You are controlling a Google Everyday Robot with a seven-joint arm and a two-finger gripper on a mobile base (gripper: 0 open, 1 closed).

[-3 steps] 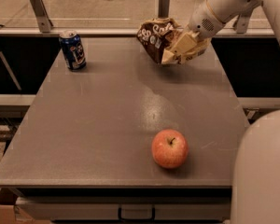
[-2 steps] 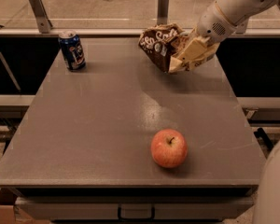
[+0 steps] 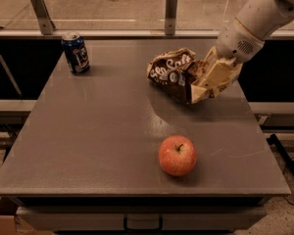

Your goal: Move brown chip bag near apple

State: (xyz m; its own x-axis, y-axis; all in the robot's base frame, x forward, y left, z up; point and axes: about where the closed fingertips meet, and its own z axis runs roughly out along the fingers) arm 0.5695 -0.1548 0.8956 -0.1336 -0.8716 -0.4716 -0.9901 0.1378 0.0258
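Gripper (image 3: 208, 82) clamped on the right end of the bag (image 3: 169, 71), above the table's (image 3: 88, 146) far right; one bag, one apple (image 3: 177, 155) nearer, one can (image 3: 76, 53) far left.

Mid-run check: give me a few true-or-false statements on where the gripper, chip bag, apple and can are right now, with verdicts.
1. The gripper is clamped on the right end of the brown chip bag. True.
2. The brown chip bag is touching the apple. False: bare table separates them, with the bag farther back and the apple toward the near edge.
3. The blue soda can stands upright near the far left corner. True.
4. The apple sits right beside the blue soda can. False: the can is far left, while the apple is near the front, right of centre.
5. The gripper hovers over the apple. False: it is at the far right, on the bag.
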